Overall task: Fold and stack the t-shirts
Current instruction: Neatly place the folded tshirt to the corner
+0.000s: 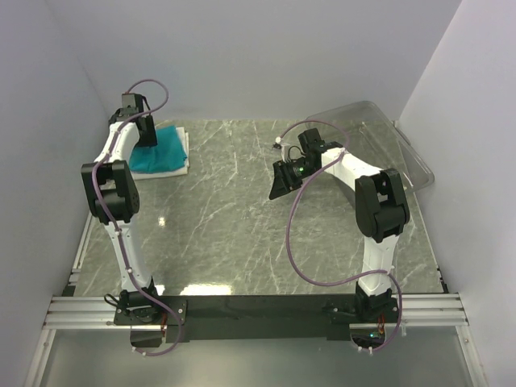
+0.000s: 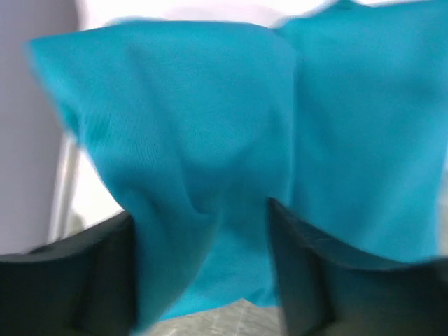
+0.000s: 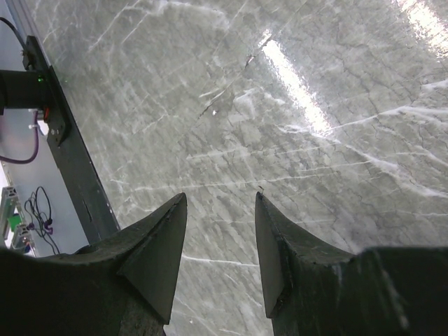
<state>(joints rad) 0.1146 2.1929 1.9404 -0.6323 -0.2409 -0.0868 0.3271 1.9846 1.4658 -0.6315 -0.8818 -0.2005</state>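
Observation:
A folded teal-blue t-shirt (image 1: 161,151) lies on top of a white t-shirt (image 1: 185,158) at the table's far left. My left gripper (image 1: 145,135) reaches down onto the near-left edge of that pile. In the left wrist view the teal-blue t-shirt (image 2: 210,119) fills the frame, blurred. A fold of it hangs loose in the wide gap of the left gripper (image 2: 199,210), which is open. A strip of the white t-shirt (image 2: 182,8) shows beyond. My right gripper (image 1: 278,187) hovers over the middle of the table; in its wrist view the right gripper (image 3: 221,196) is open and holds nothing.
A clear plastic tray (image 1: 395,141) leans at the back right, behind the right arm. White walls close in the grey marble table (image 1: 226,218) on the left, back and right. A black rail (image 3: 66,150) runs along the near edge.

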